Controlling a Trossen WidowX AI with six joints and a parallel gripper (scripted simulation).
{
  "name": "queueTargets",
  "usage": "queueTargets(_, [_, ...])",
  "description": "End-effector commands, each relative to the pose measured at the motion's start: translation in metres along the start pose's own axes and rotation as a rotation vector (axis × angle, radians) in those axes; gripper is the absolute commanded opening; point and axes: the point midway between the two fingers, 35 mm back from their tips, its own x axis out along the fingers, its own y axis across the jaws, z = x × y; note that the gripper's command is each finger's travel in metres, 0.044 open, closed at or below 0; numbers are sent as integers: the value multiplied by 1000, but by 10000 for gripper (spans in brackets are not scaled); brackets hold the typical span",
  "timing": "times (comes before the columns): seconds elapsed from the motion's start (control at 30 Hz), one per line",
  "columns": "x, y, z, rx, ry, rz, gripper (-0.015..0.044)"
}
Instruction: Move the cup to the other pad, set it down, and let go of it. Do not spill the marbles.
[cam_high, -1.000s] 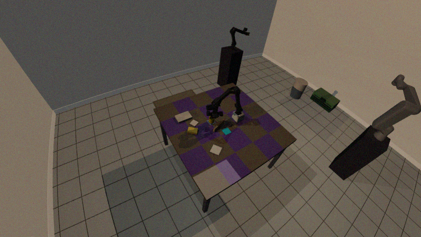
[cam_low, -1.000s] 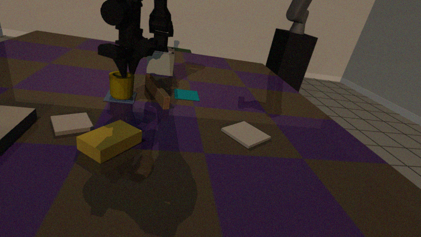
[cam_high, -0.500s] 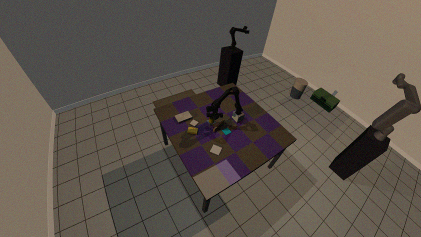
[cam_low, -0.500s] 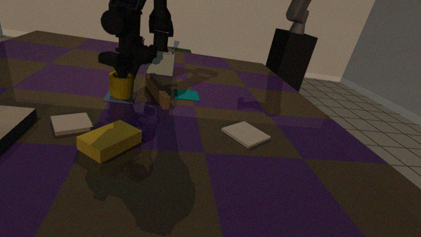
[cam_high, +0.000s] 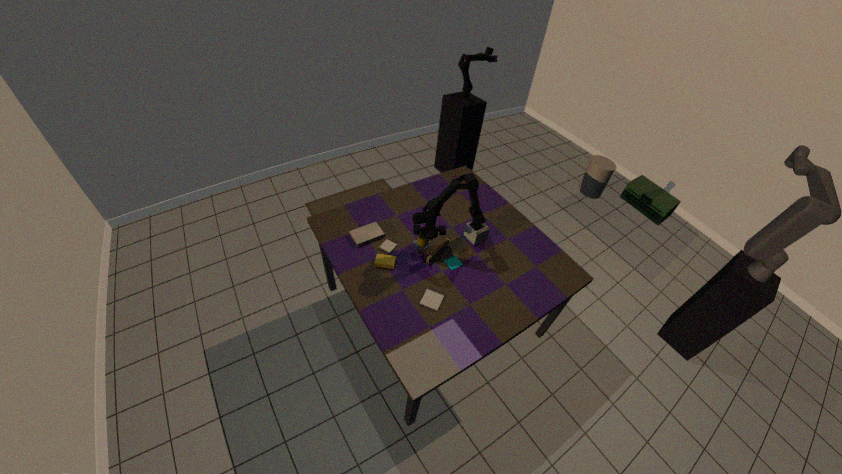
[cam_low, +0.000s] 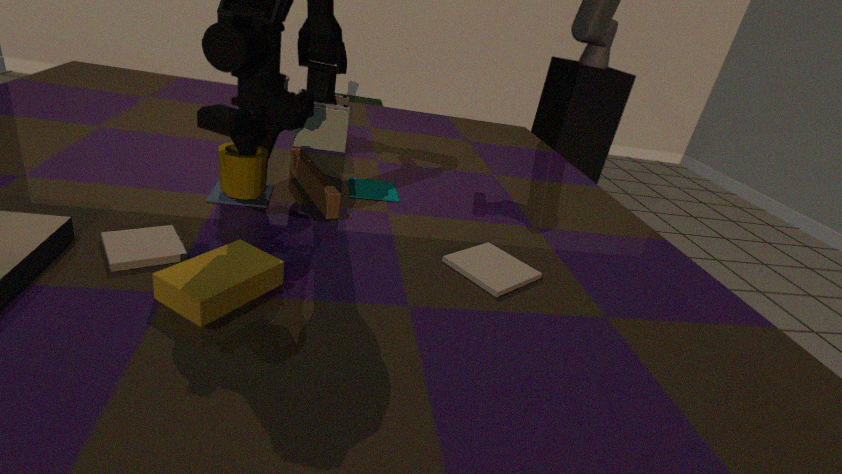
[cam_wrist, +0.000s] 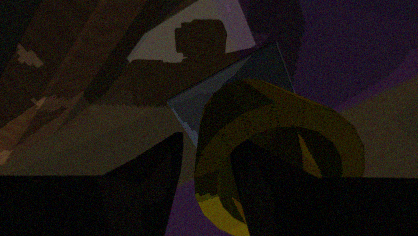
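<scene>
The yellow cup (cam_high: 422, 242) (cam_low: 242, 179) (cam_wrist: 350, 142) is seen upright on the blue-grey pad (cam_low: 259, 200) (cam_wrist: 200, 95), and its rim is straddled by the gripper (cam_high: 425, 234) (cam_low: 254, 151) (cam_wrist: 206, 140): one finger is placed inside, one outside. The jaws are parted, with a gap shown beside the wall; nothing is gripped. The teal pad (cam_high: 453, 262) (cam_low: 374, 189) is left uncovered, beyond the brown block (cam_high: 437, 251) (cam_low: 315, 185) (cam_wrist: 50, 75).

Yellow cup (cam_low: 242, 176) stands upright on a blue-gray pad (cam_low: 215, 200).
</scene>
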Motion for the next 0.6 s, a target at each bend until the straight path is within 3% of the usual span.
queueTargets(0.0, [0,0,0,0,0,0,113])
queueTargets(0.57, [-2,0,0,0,0,0,0])
